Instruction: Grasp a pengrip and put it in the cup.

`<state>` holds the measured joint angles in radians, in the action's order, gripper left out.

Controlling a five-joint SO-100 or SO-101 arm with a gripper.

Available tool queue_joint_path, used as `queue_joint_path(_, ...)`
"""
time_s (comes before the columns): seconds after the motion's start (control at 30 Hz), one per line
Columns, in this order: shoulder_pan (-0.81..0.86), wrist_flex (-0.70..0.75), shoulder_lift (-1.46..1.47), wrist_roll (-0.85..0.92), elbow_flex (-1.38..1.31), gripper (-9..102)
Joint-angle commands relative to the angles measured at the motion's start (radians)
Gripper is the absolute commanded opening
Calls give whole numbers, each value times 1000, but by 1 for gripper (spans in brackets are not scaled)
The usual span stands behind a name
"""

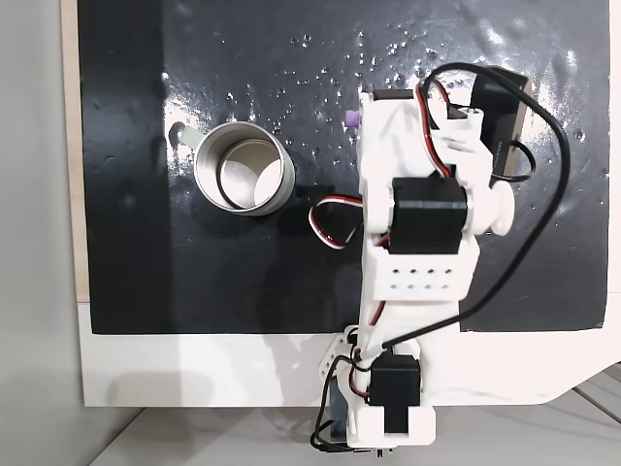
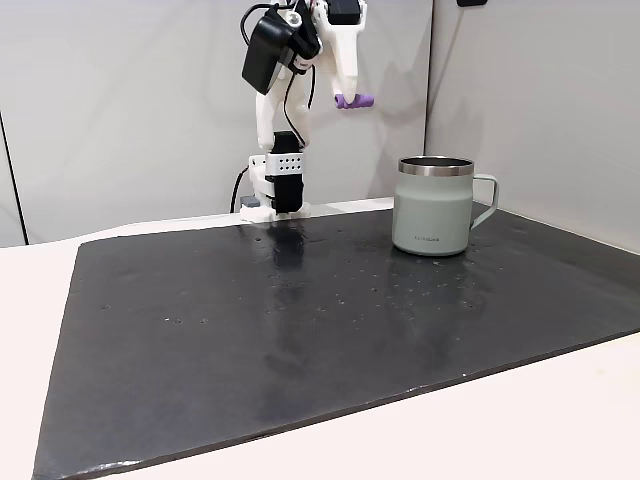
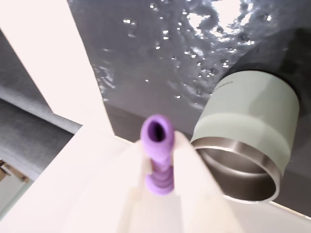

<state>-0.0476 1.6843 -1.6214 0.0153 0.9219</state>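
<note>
Up close, pengrip's (image 3: 157,153) hollow end.

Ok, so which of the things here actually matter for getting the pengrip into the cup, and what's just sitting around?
Part of the job:
- pengrip, purple, clamped in the gripper and held high in the air
- cup, upright on the mat, with nothing inside it

Just there:
- black mat, speckled with shiny spots
- white table under the mat
- arm's cables

Tool (image 3: 158,167) clamping purple pengrip (image 3: 158,155), blurred, cup (image 3: 248,145) just right, seemingly tilted
</note>
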Motion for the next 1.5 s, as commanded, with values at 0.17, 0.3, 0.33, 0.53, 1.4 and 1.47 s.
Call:
queue_joint_path(0.17,-38,8,-112,12,-58,0)
queue_joint_path(0.3,-110,8,-110,-29,-60,0)
queue_joint_path(0.33,-132,8,-109,-41,-60,0)
queue_joint_path(0.53,-265,8,-58,-117,-83,0)
queue_joint_path(1.4,-503,8,74,-175,-89,29)
queue_joint_path(1.47,-503,8,71,-172,-86,36)
